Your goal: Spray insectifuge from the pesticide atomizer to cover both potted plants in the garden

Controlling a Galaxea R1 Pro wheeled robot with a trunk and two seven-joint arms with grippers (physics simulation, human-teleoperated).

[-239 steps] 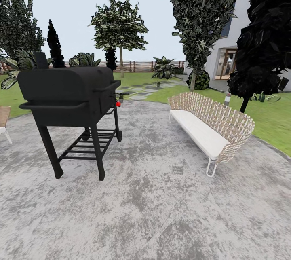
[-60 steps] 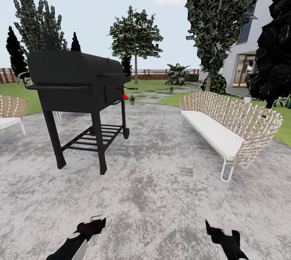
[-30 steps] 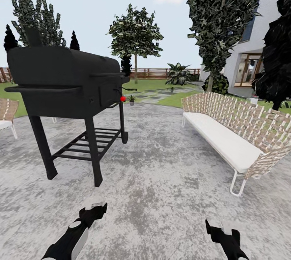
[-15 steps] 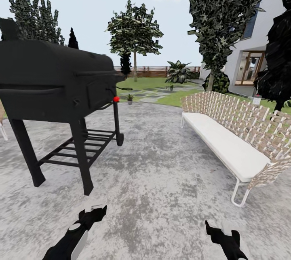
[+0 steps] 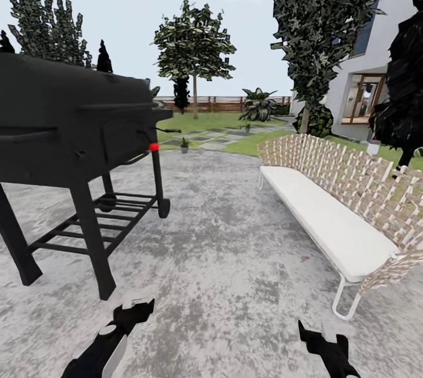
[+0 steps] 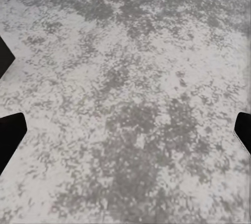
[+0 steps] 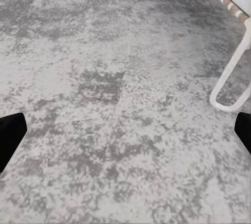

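Observation:
Two small potted plants stand far ahead in the head view, one (image 5: 184,143) at the patio's far edge and one (image 5: 247,127) among the stepping stones on the lawn. A small red spot (image 5: 154,147) shows at the grill's right end; I cannot tell whether it is the pesticide atomizer's nozzle, and no bottle body can be made out there. My left gripper (image 5: 136,309) and right gripper (image 5: 320,335) hang low over the grey paving, both open and empty. The left wrist view shows the left gripper (image 6: 125,130) with its fingertips wide apart above bare paving, and the right wrist view shows the right gripper (image 7: 125,130) the same way.
A big black grill (image 5: 70,125) on legs stands close at the left. A woven bench (image 5: 335,201) with a white seat runs along the right; its white leg (image 7: 227,80) is near my right gripper. Open paving (image 5: 223,231) lies between them, leading to lawn, trees, fence and a house.
The view has advanced across the patio: the grill looms larger and further left, the bench is nearer. Both arms hold the same pose, grippers still open.

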